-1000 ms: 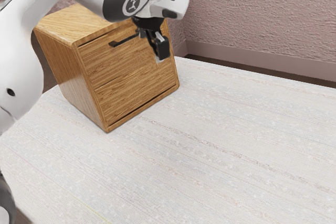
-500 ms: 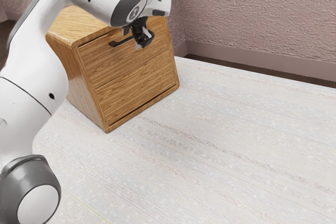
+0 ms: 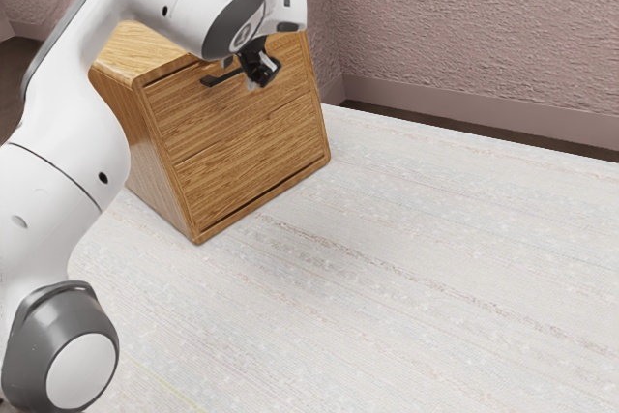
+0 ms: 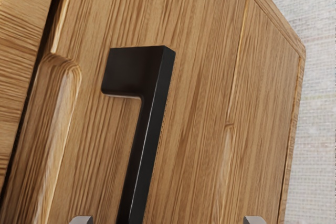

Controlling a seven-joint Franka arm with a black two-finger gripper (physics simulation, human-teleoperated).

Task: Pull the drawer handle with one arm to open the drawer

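Observation:
A wooden cabinet [image 3: 242,147] stands at the back of the table on the exterior view's left, with two drawer fronts. The top drawer [image 3: 208,103] carries a black bar handle [image 3: 221,77] and looks flush with the cabinet front. My black gripper [image 3: 257,69] is at the end of the handle toward the exterior view's right, pointing at the drawer front. In the wrist view the handle [image 4: 147,129] runs close in front of the hand. Two grey fingertips [image 4: 80,219] stand wide apart on either side of the bar without touching it, so the gripper is open.
The cabinet sits on a pale wooden table [image 3: 416,268] that stretches wide toward the exterior view's right and front. A textured pink wall [image 3: 464,16] with a baseboard runs behind. My white arm [image 3: 68,171] arches over the cabinet's left side.
My hand rose from in front of the drawer face to the handle's end and turned toward it. Over the last half second it has barely shifted.

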